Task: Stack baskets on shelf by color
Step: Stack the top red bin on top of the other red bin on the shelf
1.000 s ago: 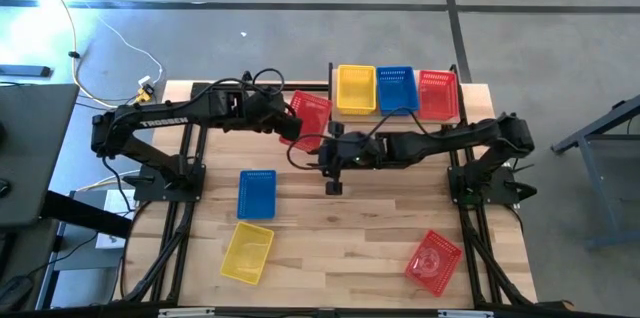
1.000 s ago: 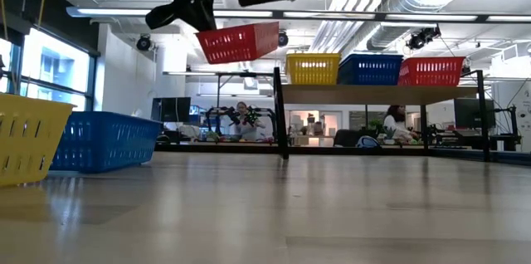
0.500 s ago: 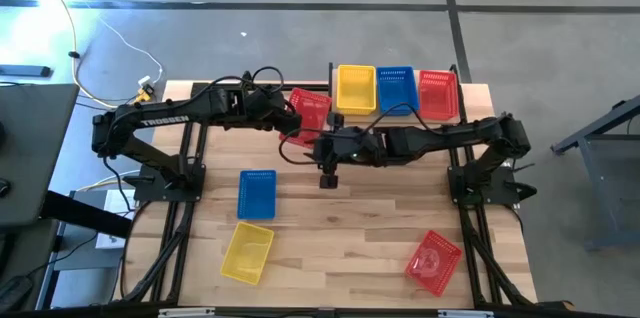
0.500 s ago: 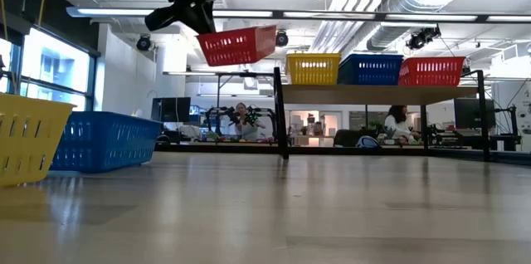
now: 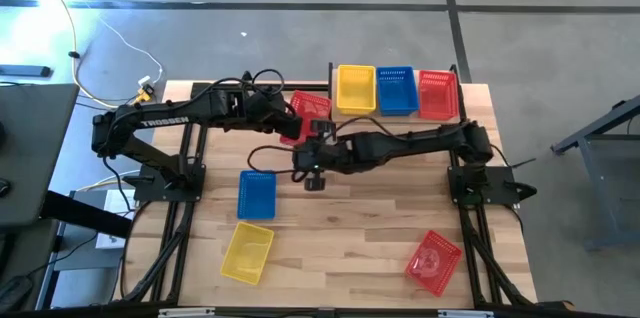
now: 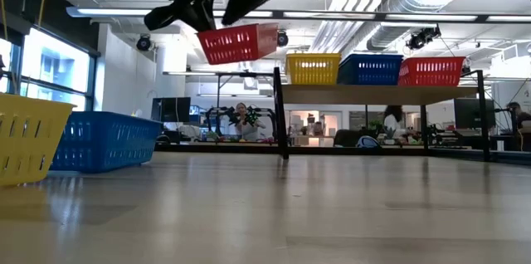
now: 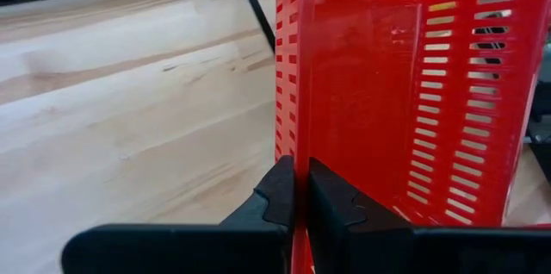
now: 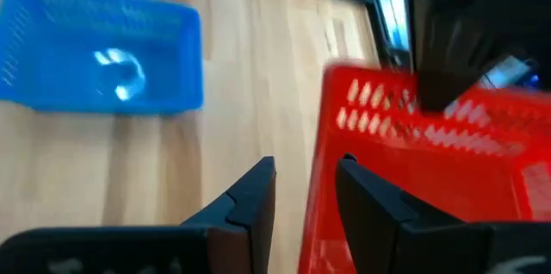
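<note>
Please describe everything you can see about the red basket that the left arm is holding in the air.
The held red basket is plastic, rectangular, with slotted sides. It hangs above the table, tilted slightly, left of the shelf and about level with the baskets on it. The left claw is shut on one wall, a finger on each side. The right claw is open beside it, fingers apart, not clearly touching. Nothing can be seen inside the basket.

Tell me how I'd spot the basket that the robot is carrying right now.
Start at the raised wooden shelf at the table's far edge and look just off its left end. There the left gripper pinches the wall of a red basket held in the air. The other red ones rest on the shelf or tabletop.
</note>
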Controlling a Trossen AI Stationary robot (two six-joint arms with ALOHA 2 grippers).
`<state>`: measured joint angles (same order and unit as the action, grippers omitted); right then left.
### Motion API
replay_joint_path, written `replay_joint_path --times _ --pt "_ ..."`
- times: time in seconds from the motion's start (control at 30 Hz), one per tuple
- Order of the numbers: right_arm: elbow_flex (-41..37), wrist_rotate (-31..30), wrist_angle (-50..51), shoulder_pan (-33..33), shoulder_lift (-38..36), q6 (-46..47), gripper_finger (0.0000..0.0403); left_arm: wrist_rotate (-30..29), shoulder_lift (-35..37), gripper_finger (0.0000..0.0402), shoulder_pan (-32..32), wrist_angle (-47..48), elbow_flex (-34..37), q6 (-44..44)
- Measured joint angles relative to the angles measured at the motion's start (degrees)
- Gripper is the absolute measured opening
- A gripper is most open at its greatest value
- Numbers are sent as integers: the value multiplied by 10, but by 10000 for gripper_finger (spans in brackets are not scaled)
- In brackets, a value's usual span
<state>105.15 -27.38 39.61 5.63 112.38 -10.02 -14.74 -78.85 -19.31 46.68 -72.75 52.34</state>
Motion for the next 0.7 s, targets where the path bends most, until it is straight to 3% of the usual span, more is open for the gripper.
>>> replay_joint_path --times 0.27,0.37,0.5,0.7 --pt "45 -2 81 -12 38 47 107 14 0 5 3 -3 0 1" --pt "45 -15 104 -12 39 73 79 21 0 9 2 -5 0 2" --pt "45 -1 112 -12 39 85 14 22 0 17 3 -5 0 1" --pt "45 4 116 -12 39 87 3 24 0 32 3 -2 0 2"
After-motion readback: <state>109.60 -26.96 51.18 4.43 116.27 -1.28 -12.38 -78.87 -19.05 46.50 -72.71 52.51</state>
